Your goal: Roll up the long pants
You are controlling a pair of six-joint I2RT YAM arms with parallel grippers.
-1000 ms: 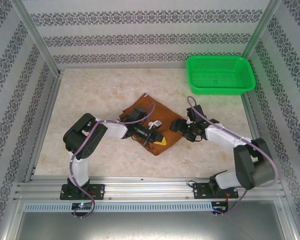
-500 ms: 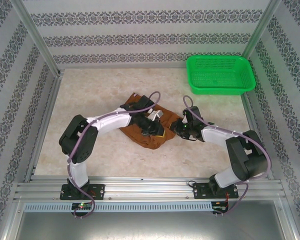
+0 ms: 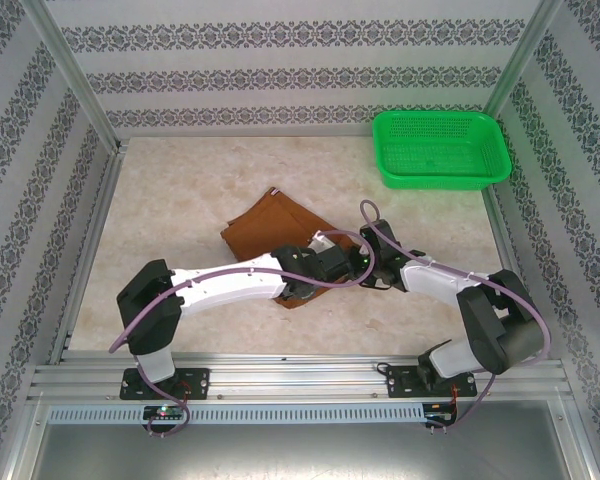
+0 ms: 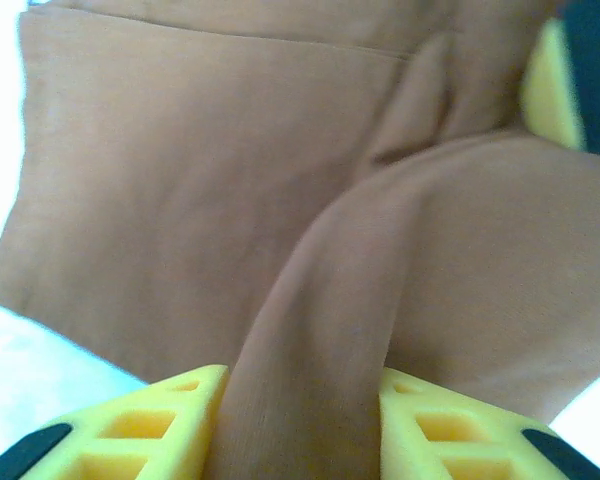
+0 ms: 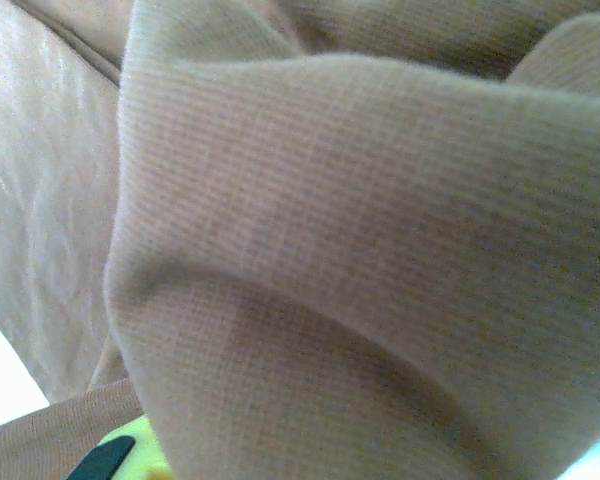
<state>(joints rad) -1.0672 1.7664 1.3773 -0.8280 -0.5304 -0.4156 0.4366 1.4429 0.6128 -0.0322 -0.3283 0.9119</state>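
The long pants (image 3: 265, 232) are a rust-brown folded bundle on the middle of the table. My left gripper (image 3: 325, 268) is at their near right corner. In the left wrist view its yellow fingers (image 4: 180, 420) stand on both sides of a raised ridge of the long pants (image 4: 320, 330), and the left gripper (image 4: 302, 425) is partly open. My right gripper (image 3: 365, 265) meets the same corner from the right. In the right wrist view, bunched cloth of the long pants (image 5: 360, 220) lies over the jaws, and one yellow-green finger (image 5: 120, 455) peeks out beneath.
A green plastic basket (image 3: 438, 184) stands at the back right corner. Patterned walls and metal posts close in the table on three sides. Bare pale tabletop (image 3: 170, 200) lies to the left of the cloth and in front of it.
My left gripper has moved a little left and back, drawing the cloth with it. The right gripper has shut and shifted left to the pants' corner. The visible cloth now lies flatter.
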